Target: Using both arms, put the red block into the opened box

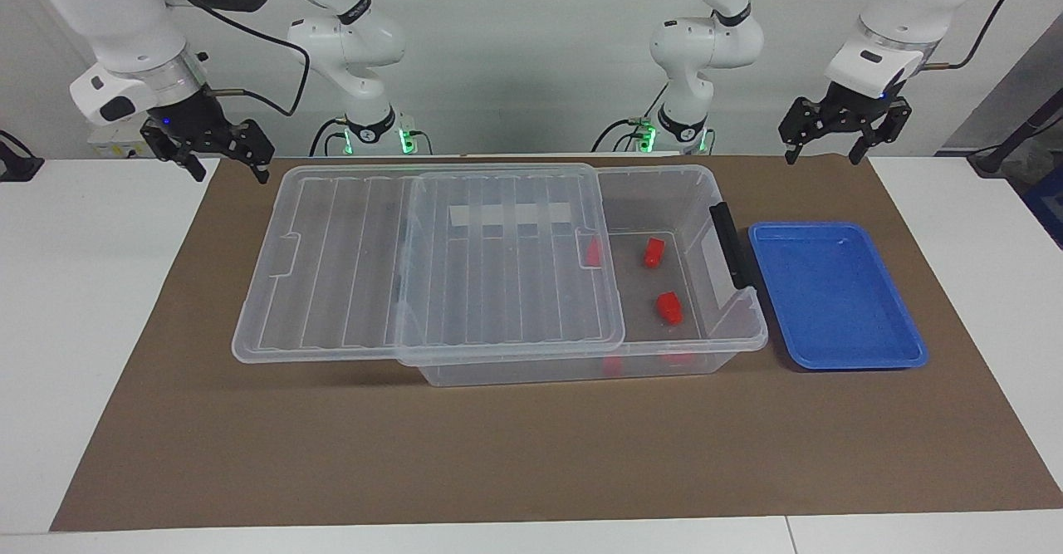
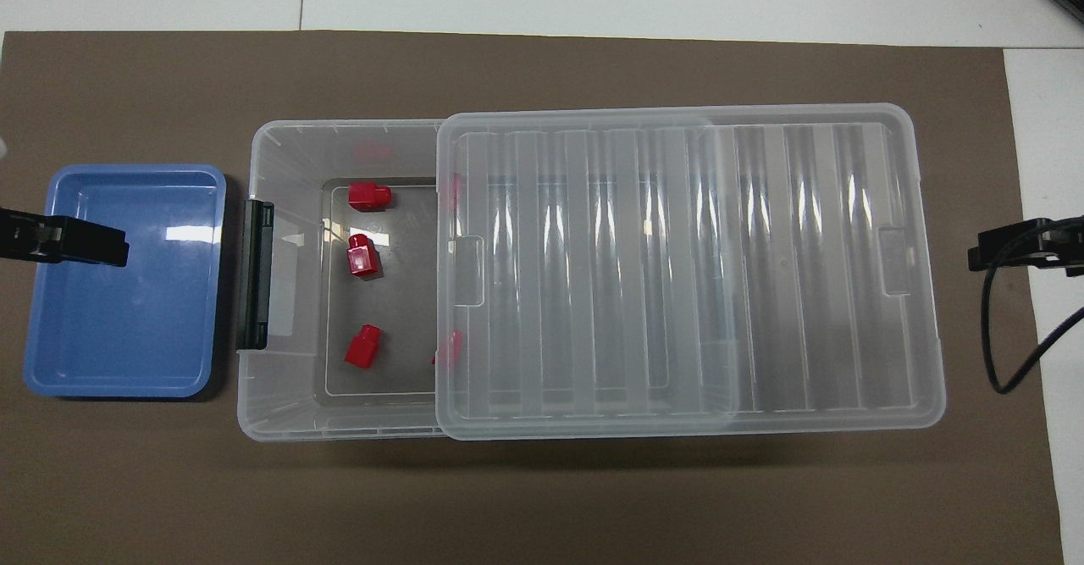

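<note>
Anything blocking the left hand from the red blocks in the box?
Mostly no. The lid is slid toward the right arm's end, leaving the box open at the left arm's end. Three red blocks lie uncovered; two more sit partly under the lid's edge. The left hand is open and raised, the blue tray empty.

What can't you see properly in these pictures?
- Red blocks under the lid: both views show only blurred red through the ribbed plastic, so their number is unclear.
- Left gripper: overhead view's edge cuts it off.
- Right gripper: overhead view shows only its tip at the edge.
</note>
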Tool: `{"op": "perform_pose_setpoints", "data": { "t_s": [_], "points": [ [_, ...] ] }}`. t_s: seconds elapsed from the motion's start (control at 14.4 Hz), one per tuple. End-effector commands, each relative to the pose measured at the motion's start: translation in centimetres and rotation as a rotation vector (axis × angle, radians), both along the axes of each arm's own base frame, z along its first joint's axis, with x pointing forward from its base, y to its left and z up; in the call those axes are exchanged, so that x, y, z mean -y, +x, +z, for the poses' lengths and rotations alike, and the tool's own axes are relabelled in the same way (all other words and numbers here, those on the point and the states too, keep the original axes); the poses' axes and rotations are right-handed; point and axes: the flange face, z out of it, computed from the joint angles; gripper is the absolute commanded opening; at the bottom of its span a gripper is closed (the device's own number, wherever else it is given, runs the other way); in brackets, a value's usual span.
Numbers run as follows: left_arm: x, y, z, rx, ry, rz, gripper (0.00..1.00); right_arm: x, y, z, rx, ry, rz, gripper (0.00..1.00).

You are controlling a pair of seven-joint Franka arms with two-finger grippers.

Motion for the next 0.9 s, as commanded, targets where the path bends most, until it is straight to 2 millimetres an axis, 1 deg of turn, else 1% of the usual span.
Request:
{"op": "perform_pose_setpoints", "data": {
  "t_s": [0.0,0.35,0.83],
  "points": [
    [0.59,-0.79,-0.36,0.015,-0.015,-0.016,1.0,0.2,-0.53,0.12,0.003,0.002,-0.012,1.0],
    [0.58,-0.9,-0.31,0.007,-0.014,-0.02,1.0,0.2,-0.51,0.13,0.004,0.002,-0.012,1.0],
    [-0.22,-0.9,-0.26,0.006,-0.014,-0.005,1.0,0.2,-0.51,0.0,0.003,0.002,-0.008,1.0]
  ]
}}
